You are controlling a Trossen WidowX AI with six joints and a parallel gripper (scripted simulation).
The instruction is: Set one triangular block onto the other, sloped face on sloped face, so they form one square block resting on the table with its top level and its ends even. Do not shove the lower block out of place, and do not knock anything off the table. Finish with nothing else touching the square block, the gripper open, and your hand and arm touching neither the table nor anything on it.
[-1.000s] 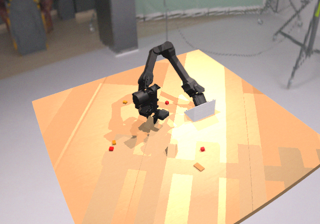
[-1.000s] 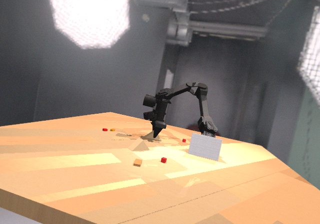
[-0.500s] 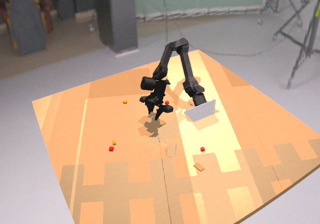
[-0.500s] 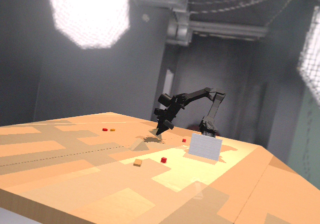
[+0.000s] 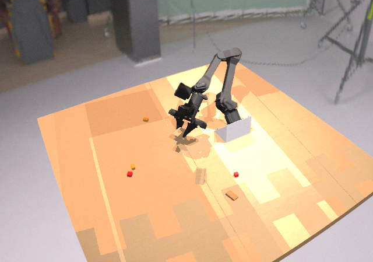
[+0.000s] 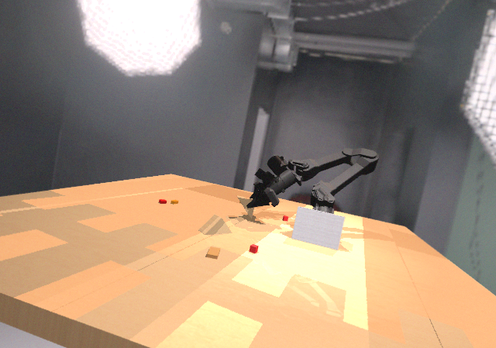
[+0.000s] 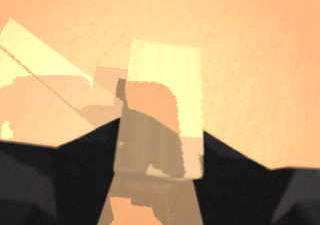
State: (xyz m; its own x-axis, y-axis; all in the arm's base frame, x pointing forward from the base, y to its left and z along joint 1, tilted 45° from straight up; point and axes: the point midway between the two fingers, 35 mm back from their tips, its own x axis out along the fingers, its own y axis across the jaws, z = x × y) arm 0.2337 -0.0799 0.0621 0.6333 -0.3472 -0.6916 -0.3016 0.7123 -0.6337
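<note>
Table contents, clock bearings read in the top view from the standing triangular block: one triangular block, at centre, resting on the table, sloped sides up. One matching block, at eleven o'clock and well apart from its mate, tilted, clamped between the jaws of the black gripper; its clearance from the table I cannot tell. One white panel, upright, at one o'clock, in front of the arm's base. One red cube at three. One flat tan block at four. One red block and one orange block, near each other, at nine. One further orange piece between ten and eleven. One small red cube, seen in the exterior view near the panel.
</note>
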